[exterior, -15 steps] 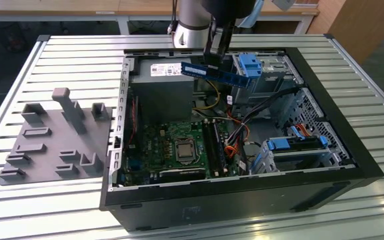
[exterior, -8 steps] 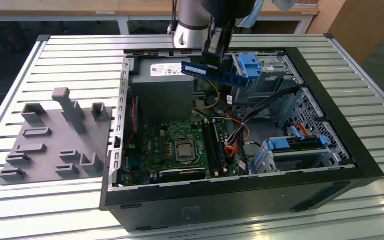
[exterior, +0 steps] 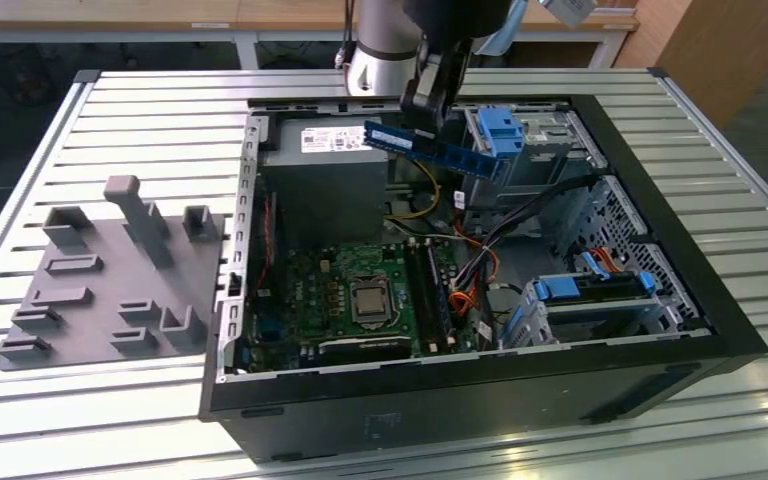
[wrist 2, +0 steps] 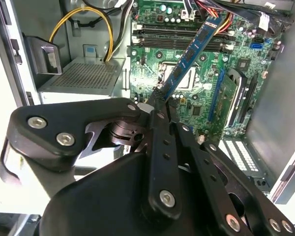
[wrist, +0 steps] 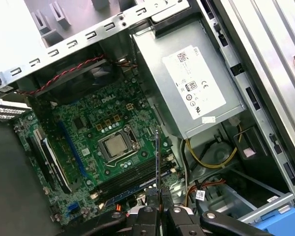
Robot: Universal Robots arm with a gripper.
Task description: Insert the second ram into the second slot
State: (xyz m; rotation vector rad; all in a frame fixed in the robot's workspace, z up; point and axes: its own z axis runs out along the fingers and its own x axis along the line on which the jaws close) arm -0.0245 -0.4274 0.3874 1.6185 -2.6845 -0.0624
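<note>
The second ram (exterior: 432, 150), a thin blue circuit board strip, hangs tilted above the open computer case (exterior: 651, 330), over its far end by the power supply. My gripper (exterior: 427, 112) is shut on it from above. In the second wrist view the ram (wrist 2: 191, 53) sticks out from the closed fingertips (wrist 2: 160, 109) toward the green motherboard (wrist 2: 246, 64). The first wrist view shows the ram (wrist: 158, 157) edge-on above the gripper (wrist: 160, 210). The long dark memory slots (exterior: 427, 288) (wrist: 130, 178) lie beside the processor socket, well below the ram. Which one is the second slot I cannot tell.
The power supply (exterior: 324, 170) fills the case's far corner. Bright blue drive brackets (exterior: 502, 130) (exterior: 595, 290) and loose cables (exterior: 491, 255) crowd the exterior view's right side. A grey moulded fixture (exterior: 104, 270) lies on the slatted table (exterior: 157, 100) at the exterior view's left.
</note>
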